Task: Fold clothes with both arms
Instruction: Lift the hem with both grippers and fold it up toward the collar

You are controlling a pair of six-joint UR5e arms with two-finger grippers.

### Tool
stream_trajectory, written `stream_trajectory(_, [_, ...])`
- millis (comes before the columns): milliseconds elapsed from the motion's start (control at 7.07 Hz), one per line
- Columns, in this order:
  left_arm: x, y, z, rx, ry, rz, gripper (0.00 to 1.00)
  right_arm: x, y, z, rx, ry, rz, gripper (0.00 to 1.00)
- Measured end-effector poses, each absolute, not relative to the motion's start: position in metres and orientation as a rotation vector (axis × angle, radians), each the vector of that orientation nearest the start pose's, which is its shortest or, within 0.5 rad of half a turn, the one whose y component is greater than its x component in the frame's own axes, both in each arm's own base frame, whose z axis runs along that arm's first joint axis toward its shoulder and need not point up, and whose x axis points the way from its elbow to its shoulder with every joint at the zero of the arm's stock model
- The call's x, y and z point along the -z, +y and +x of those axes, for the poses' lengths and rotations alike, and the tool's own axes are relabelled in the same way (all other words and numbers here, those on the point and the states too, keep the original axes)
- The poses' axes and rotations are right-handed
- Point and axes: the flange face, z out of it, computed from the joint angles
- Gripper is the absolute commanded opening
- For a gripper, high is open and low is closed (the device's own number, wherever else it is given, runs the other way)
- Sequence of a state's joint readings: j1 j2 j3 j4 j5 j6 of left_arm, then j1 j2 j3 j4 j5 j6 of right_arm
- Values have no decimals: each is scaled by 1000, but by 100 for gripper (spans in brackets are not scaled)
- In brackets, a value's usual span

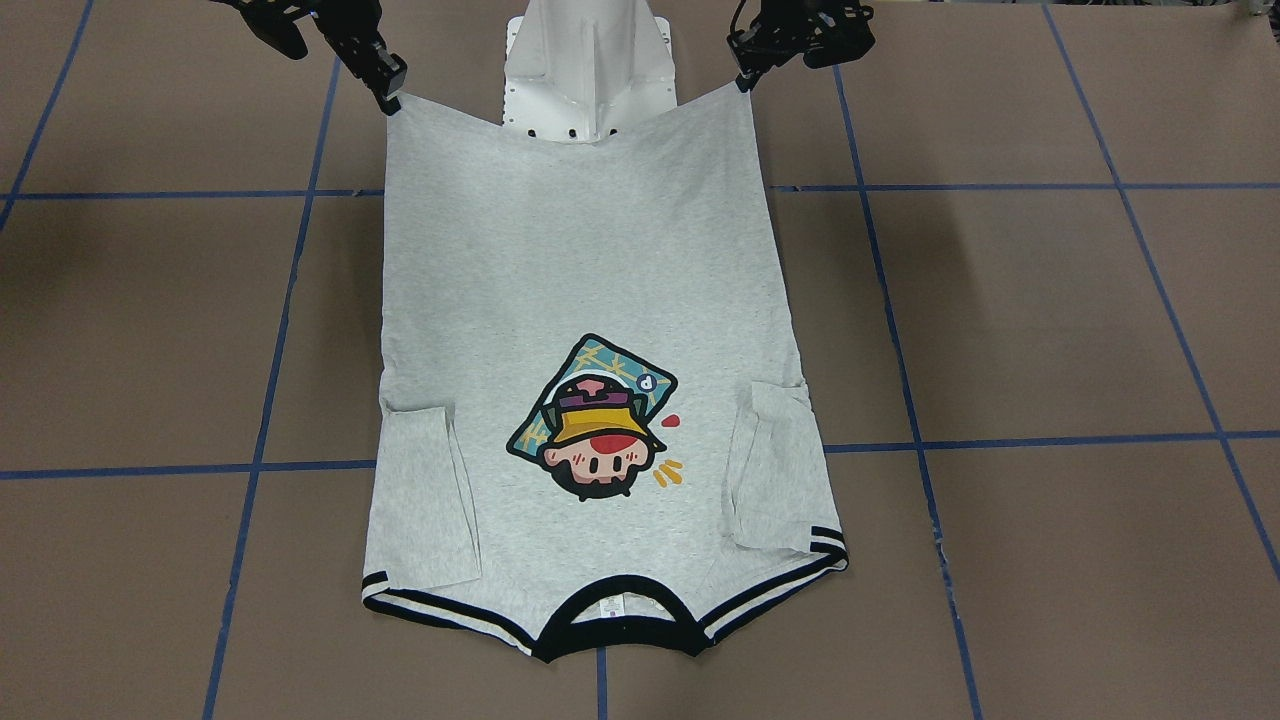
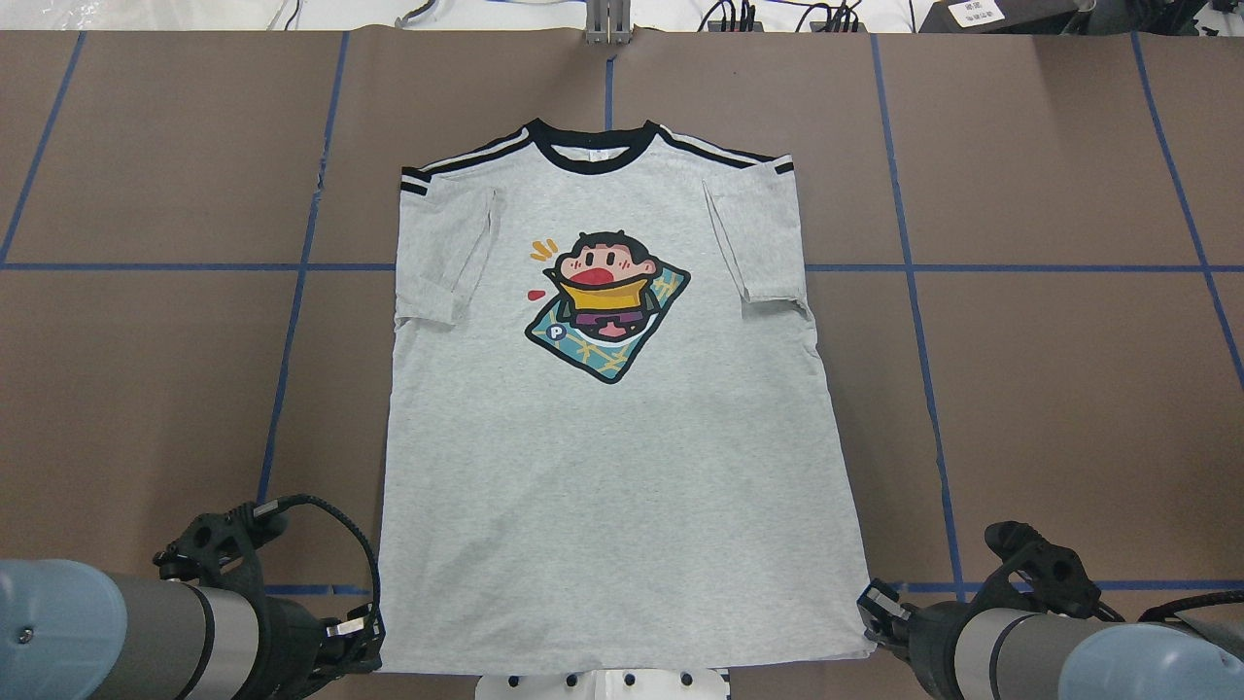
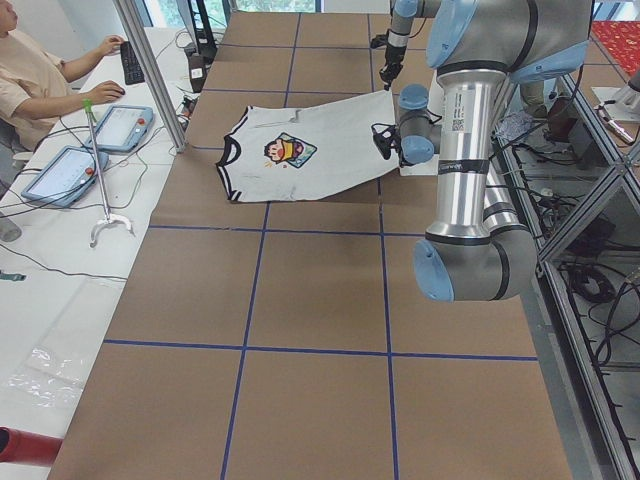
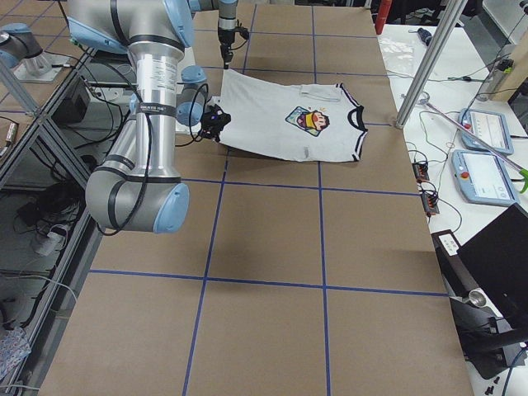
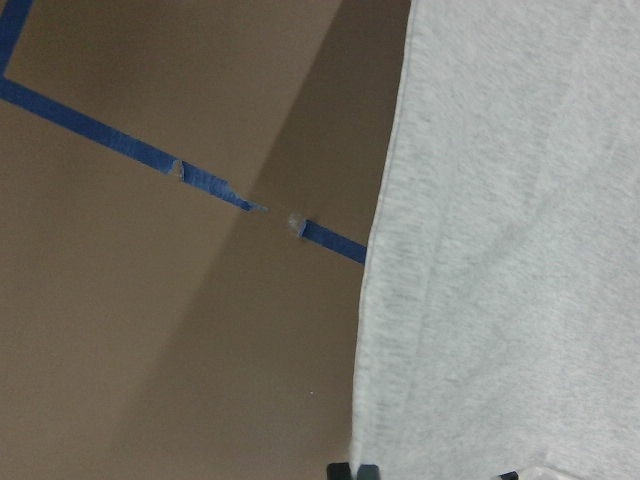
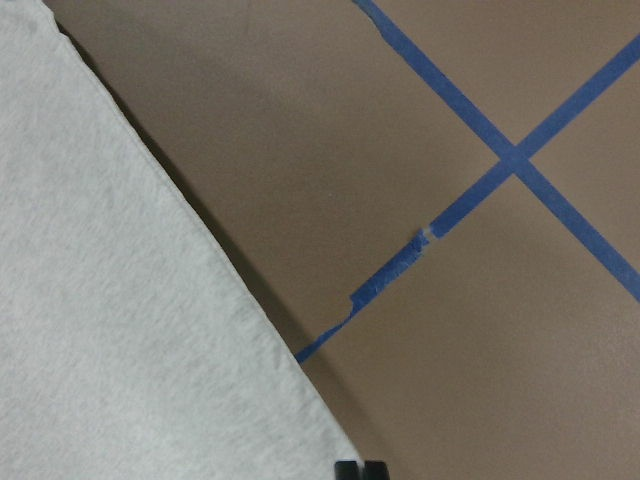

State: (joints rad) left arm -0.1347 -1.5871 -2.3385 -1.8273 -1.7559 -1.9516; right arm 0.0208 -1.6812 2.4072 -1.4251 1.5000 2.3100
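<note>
The grey T-shirt (image 1: 600, 250) lies face-up down the middle of the brown worktop (image 1: 1050, 320). Its black neckband (image 1: 620, 635) is toward the operators' edge and its hem is at the robot's edge. The cartoon print (image 1: 598, 420) sits nearer the neckband. Both sleeves (image 1: 425, 500) are folded inward over the body. The right gripper (image 1: 390, 98) pinches one hem corner and the left gripper (image 1: 745, 82) the other. The hem between them dips across the white pedestal (image 1: 590, 60). Blue tape lines (image 1: 1000, 187) mark the worktop in a grid.
</note>
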Motion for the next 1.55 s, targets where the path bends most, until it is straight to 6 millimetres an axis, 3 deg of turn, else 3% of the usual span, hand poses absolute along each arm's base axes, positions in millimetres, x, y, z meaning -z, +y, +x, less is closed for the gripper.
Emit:
stream_trajectory(424, [-281,-172,396,357,999,-278,0,-308,-146,-382,-734,-865,-262,0])
stream_trajectory(565, [-279,-177,394,363,1006,-271,0,-304,-157,-375,-757,-881,-254,0])
stream_trajectory(707, [-275,-187,390,375,1019,-253,0,-301,-180,-364,-805,-899,-228,0])
stream_trajectory(989, [-251,-239,370,414,1100,-144,0,-299,-233,-347,-828,-924,-133,0])
stream_trajectory(1131, [-244,-271,358,431,1123,-66,0,-300,-273,-352,-802,-930,-58,0])
stream_trajectory(1414, [-243,-336,358,450,1111,66,0,-298,-366,-370,-794,-918,22,0])
stream_trajectory(1555, [-245,-364,353,457,1095,118,0,-295,-400,-366,-794,-901,50,0])
